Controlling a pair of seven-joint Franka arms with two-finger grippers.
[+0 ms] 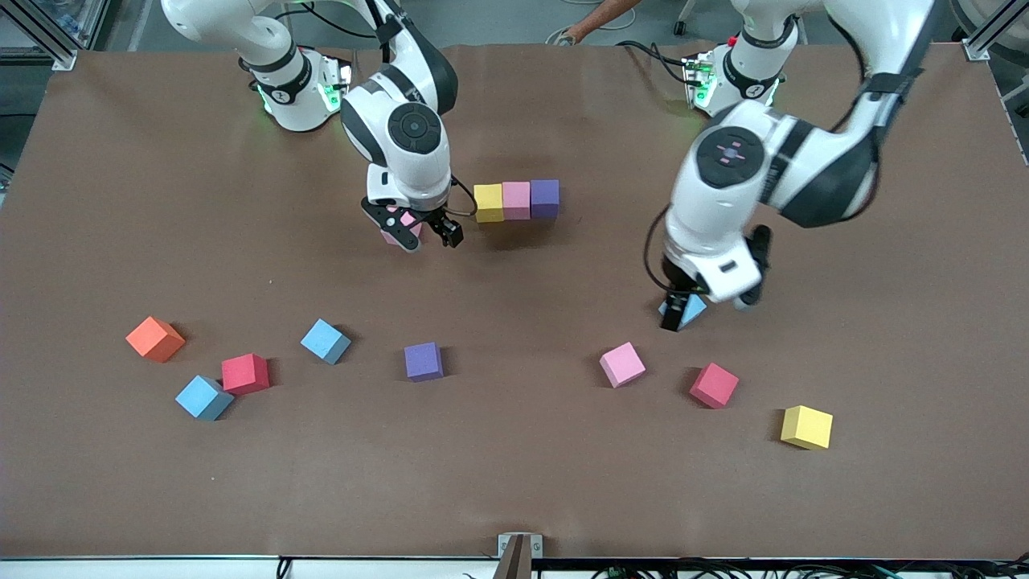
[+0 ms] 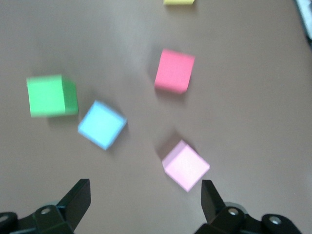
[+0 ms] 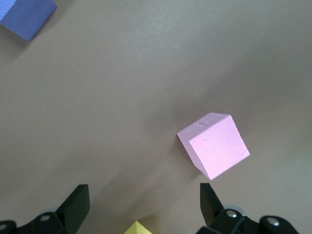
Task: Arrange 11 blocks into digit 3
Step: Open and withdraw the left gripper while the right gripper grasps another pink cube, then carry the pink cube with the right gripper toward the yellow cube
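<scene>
Judging from the present layout, two slips are to be feared. The right hand [image 3: 145, 191], released and empty, is held over a loose pink cube [image 3: 214, 145] just beside the started row [image 1: 516, 200] of yellow, pink and purple cubes, toward the right arm's end. That cube is seen turned askew and close to one finger, so it could be shoved or twisted when clenched, and the row's yellow cube [image 1: 489, 203] could be knocked.

The left hand [image 2: 145, 190], likewise released and empty, is held over a light blue cube [image 2: 102, 124], nearer the front camera than the row and toward the left arm's end. A green cube [image 2: 51, 95] lies just beside it and could be taken by mistake.

Nearer the front camera than the row, an orange cube [image 1: 155, 338], two more light blue cubes, two red, one purple, one pink and one yellow are scattered apart. Nothing is seen blocking either hand.
</scene>
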